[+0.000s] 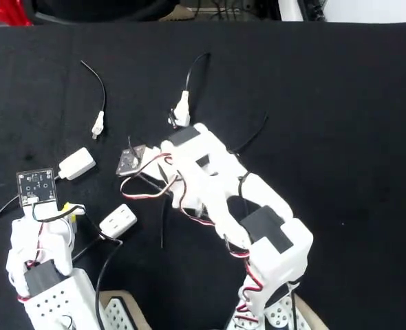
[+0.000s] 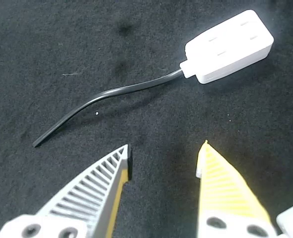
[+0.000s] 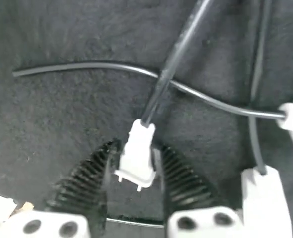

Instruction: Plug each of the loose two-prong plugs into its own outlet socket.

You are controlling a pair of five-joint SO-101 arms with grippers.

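Plug (image 3: 136, 157), white and two-pronged, is what we see pinched in our right tool (image 3: 137, 148). Our left tool (image 2: 165, 151) hangs spread above the black tabletop (image 2: 47, 49), near the white outlet socket (image 2: 228, 45).

No text, label, number or sign can be read anywhere. The white outlet block (image 2: 228, 47) bears only slots on its face and the white plug (image 3: 136, 158) is plain plastic. The small circuit board (image 1: 36, 185) carries marks too small to read.
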